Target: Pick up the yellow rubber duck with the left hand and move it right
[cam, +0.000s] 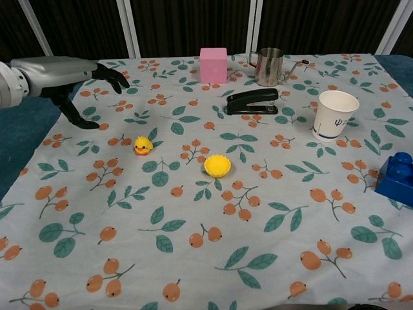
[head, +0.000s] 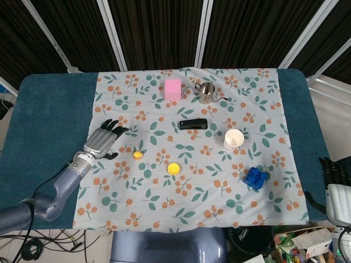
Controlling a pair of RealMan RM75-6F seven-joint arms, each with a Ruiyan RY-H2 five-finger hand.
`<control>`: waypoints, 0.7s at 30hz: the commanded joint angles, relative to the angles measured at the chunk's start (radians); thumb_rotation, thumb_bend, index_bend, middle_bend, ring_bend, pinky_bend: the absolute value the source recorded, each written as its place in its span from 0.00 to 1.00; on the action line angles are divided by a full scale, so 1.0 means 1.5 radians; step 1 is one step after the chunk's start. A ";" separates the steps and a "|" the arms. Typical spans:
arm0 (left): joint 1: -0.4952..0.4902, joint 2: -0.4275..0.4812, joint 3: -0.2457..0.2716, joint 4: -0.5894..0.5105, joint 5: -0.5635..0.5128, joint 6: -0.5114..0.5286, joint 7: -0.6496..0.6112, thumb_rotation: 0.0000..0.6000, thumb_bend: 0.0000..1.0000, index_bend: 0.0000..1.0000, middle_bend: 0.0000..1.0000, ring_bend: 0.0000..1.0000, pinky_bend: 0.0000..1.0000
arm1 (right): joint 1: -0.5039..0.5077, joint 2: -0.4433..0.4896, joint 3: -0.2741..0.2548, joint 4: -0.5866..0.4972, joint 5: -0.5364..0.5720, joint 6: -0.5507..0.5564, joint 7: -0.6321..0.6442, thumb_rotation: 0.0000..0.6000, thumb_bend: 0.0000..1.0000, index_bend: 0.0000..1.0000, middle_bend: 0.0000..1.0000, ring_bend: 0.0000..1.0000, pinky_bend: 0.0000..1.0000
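The small yellow rubber duck [head: 137, 155] [cam: 142, 146] sits upright on the flowered cloth, left of centre. My left hand [head: 102, 140] [cam: 64, 73] hovers to the left of it, apart from it, fingers spread and holding nothing. Only the dark fingers and pale palm of my right hand [head: 331, 171] show at the lower right edge of the head view, off the table; I cannot make out how they are set.
A yellow cap [head: 173, 168] [cam: 217, 165] lies just right of the duck. Further off stand a black stapler [head: 192, 124], white paper cup [head: 233, 139], blue brick [head: 255, 177], pink cube [head: 173, 89] and metal pitcher [head: 205, 92]. Teal table [head: 49, 109] borders the cloth.
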State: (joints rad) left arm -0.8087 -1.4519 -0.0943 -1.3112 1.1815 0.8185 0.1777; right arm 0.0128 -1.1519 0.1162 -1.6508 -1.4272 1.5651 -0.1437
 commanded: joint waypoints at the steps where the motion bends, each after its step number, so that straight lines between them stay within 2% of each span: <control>1: -0.009 -0.035 -0.005 0.030 -0.036 -0.018 0.025 1.00 0.26 0.20 0.21 0.00 0.00 | 0.000 0.000 0.001 0.000 0.002 -0.001 0.002 1.00 0.17 0.07 0.06 0.09 0.17; 5: -0.018 -0.062 -0.013 0.055 -0.055 -0.035 0.026 1.00 0.26 0.25 0.24 0.00 0.00 | 0.000 0.001 0.001 0.001 0.003 -0.003 0.004 1.00 0.17 0.07 0.06 0.09 0.16; 13: -0.026 -0.103 -0.022 0.083 -0.039 -0.037 0.003 1.00 0.26 0.33 0.31 0.00 0.04 | 0.001 0.001 0.002 0.000 0.005 -0.004 0.004 1.00 0.16 0.07 0.06 0.09 0.16; 21: -0.031 -0.128 -0.021 0.100 -0.027 -0.036 0.005 1.00 0.26 0.37 0.36 0.00 0.05 | 0.002 0.002 0.001 0.000 0.004 -0.006 0.005 1.00 0.17 0.07 0.06 0.09 0.16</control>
State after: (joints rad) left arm -0.8551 -1.6414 -0.1261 -1.1612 1.1384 0.7637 0.1858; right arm 0.0152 -1.1494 0.1175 -1.6509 -1.4209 1.5564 -0.1368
